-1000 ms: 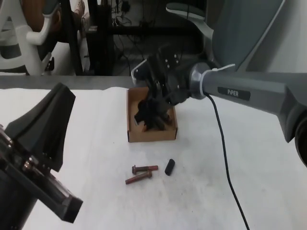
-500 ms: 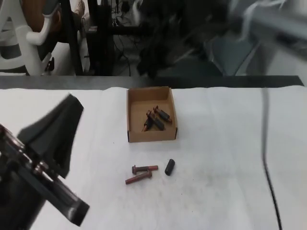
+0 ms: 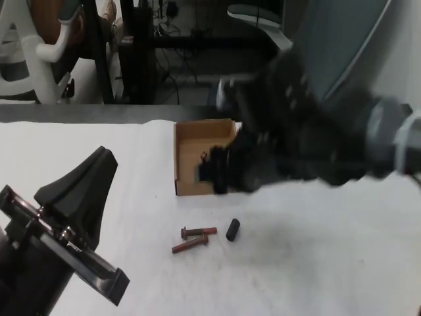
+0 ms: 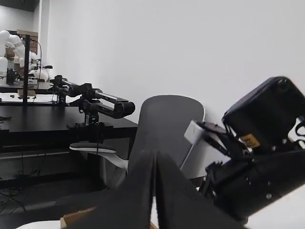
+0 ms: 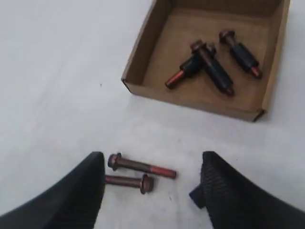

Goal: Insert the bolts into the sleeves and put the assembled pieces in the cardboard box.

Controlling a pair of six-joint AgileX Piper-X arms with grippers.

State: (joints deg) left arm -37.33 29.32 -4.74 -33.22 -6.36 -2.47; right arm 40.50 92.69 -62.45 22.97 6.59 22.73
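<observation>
Brown cardboard box (image 3: 187, 157): three sleeved copper bolts (image 5: 212, 67). At its 6 o'clock: two bare copper bolts (image 3: 198, 231), one black sleeve (image 3: 233, 229). Right gripper (image 5: 152, 158) spread, left gripper (image 4: 155, 163) closed.

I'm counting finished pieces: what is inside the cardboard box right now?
The right wrist view shows three bolts in sleeves lying in the cardboard box, two of them overlapping. In the high view an arm covers much of the box's inside.
</observation>
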